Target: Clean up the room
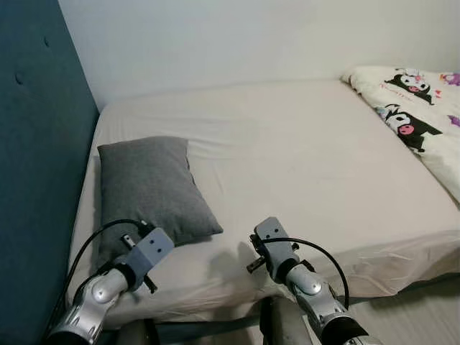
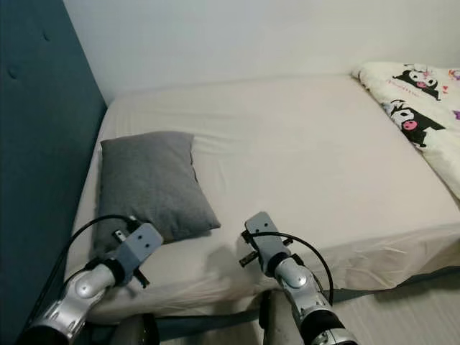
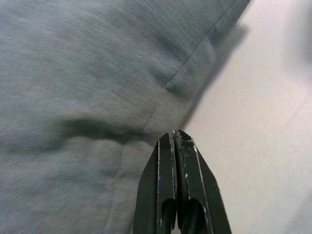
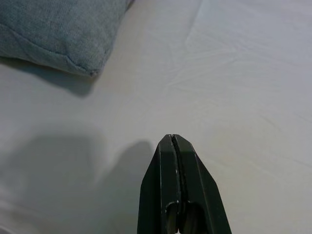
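A grey pillow lies on the left side of the bed, close to the headboard. My left gripper is shut with nothing between its fingers, its tips just over the pillow's near seam. My right gripper is shut too and hovers over the bare beige sheet, to the right of the pillow's corner. Both arms, left and right, reach over the bed's near edge. A white duvet with cartoon prints lies bunched at the far right of the bed.
A tall teal padded headboard runs along the left. A white wall stands behind the bed. Pale floor shows at the lower right, beside the mattress edge.
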Tool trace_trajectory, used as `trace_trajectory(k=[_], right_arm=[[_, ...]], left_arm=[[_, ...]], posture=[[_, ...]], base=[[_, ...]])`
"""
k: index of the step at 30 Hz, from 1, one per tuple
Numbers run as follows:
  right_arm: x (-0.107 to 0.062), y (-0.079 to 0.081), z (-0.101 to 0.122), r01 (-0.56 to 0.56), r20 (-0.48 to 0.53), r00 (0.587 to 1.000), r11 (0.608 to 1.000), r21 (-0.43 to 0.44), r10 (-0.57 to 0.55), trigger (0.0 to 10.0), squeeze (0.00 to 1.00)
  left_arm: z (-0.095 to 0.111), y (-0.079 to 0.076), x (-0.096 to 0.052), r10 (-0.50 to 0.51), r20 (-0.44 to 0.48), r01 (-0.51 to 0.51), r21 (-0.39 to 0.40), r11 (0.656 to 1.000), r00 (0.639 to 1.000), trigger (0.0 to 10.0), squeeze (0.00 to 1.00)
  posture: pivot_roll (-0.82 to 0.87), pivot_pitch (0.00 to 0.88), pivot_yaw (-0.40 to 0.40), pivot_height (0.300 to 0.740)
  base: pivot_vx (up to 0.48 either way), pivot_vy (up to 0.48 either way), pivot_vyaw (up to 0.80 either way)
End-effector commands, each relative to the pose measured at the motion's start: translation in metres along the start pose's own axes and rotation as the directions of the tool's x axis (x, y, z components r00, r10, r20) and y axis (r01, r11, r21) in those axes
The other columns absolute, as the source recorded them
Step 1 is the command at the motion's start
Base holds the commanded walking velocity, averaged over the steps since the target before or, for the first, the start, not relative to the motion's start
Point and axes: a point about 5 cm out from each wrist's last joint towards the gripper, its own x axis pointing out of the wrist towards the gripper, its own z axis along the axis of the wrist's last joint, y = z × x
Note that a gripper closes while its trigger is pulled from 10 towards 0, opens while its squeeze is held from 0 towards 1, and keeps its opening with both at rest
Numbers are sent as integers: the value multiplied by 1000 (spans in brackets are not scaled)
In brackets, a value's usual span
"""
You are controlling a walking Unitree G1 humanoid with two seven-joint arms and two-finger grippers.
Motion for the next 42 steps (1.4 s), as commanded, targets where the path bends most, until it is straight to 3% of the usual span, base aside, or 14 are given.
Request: trace_trajectory(k=[1,11,15,19,21,24,26,29,38,42], right_arm=[[-3,2,-3,-12,2,1000,1000,-5,12,10000,0],[-11,15,9,-40,105,994,999,-5,40,10000,0],[-20,25,6,-49,112,993,999,8,48,10000,0],[-24,30,3,-52,106,993,999,16,50,10000,0],[-31,37,-1,-55,95,994,998,30,52,10000,0],[-33,38,-1,-55,94,994,998,31,52,10000,0],[-38,44,-3,-49,82,996,998,48,45,10000,0],[-42,47,-3,-44,74,996,997,57,40,10000,0],[-49,47,-4,-36,51,998,997,61,33,10000,0],[-50,47,-4,-37,43,998,998,59,34,10000,0]], left_arm=[[-11,-5,-2,-41,-61,43,25,999,997,0,0],[-3,30,16,89,-117,-78,101,992,989,0,0],[11,51,29,180,-132,-163,127,978,975,0,0],[19,60,34,207,-131,-190,132,973,970,0,0],[35,70,43,229,-119,-210,153,966,966,0,0],[37,72,45,230,-117,-211,160,964,966,0,0],[58,81,55,258,-105,-232,209,950,960,0,0],[72,90,60,293,-95,-263,244,934,952,0,0],[100,108,67,369,-67,-336,285,898,927,0,0],[102,109,67,373,-68,-340,287,896,925,0,0]], posture=[[-29,306,-76,550],[-42,378,-52,550],[-49,410,-34,550],[-51,417,-25,550],[-54,425,-7,550],[-54,425,-7,550],[-67,431,14,550],[-73,431,22,550],[-79,431,29,550],[-81,427,32,550]], base=[[0,0,0],[0,0,0],[0,0,0],[0,0,0],[0,0,0],[0,0,0],[0,0,0],[0,0,0],[0,0,0],[0,0,0]])
